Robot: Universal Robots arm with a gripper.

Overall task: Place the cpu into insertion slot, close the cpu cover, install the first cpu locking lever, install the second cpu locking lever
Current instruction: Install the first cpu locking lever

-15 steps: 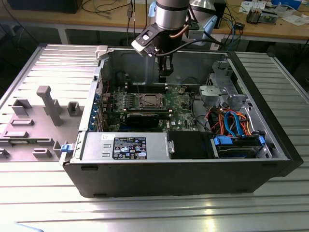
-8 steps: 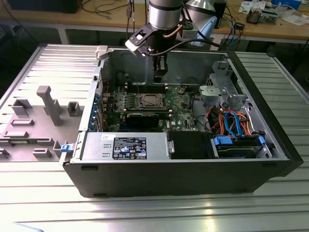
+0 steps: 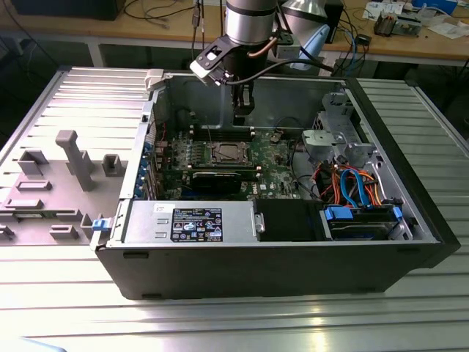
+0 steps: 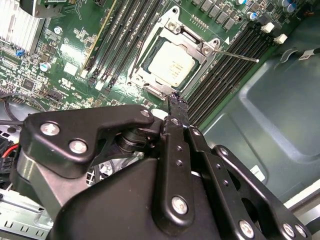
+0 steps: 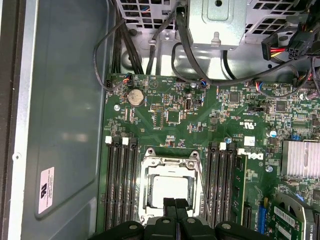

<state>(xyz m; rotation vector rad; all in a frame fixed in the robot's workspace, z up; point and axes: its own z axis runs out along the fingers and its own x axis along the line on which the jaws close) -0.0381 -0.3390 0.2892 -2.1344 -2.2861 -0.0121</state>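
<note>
**Gripper position.** The gripper is located inside the open computer case, above the green circuit board and just beside the insertion slot. In both wrist views its two fingers are seen pressed together with nothing between them; the pincer is fully narrowed and no part is held. There is no contact between the fingertips and the board.

**Socket condition.** The cpu is seated in the insertion slot with its dull silver top facing up. The cpu cover is laid flat around the chip (the metal top is visible through the cover's square window). A thin locking lever projects from one corner of the socket and is angled away from the frame, out over the neighbouring memory slots.

**Surroundings.** In the exterior view the arm is seen entering the case from above, the fingertips just behind the socket. The case is laid on its side on a ribbed metal table. A grey fixture is placed on the table at the exterior view's left — well apart from the gripper.
</note>
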